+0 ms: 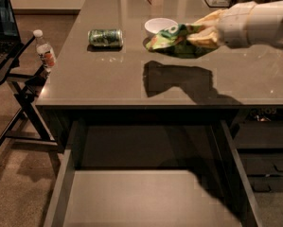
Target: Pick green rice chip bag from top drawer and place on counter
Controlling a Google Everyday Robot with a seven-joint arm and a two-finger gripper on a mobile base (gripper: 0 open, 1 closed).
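Observation:
My gripper (198, 34) comes in from the right and is shut on the green rice chip bag (172, 39), holding it in the air above the counter (112, 74), just in front of the white bowl. The bag's shadow falls on the counter below it. The top drawer (145, 197) stands pulled open under the counter's front edge, and its pale bottom shows nothing in it.
A green can (105, 38) lies on its side at the counter's left. A white bowl (160, 25) sits behind the bag. Containers stand along the counter's far edge. A water bottle (45, 50) rests on a stand at the left, beside a laptop (1, 27).

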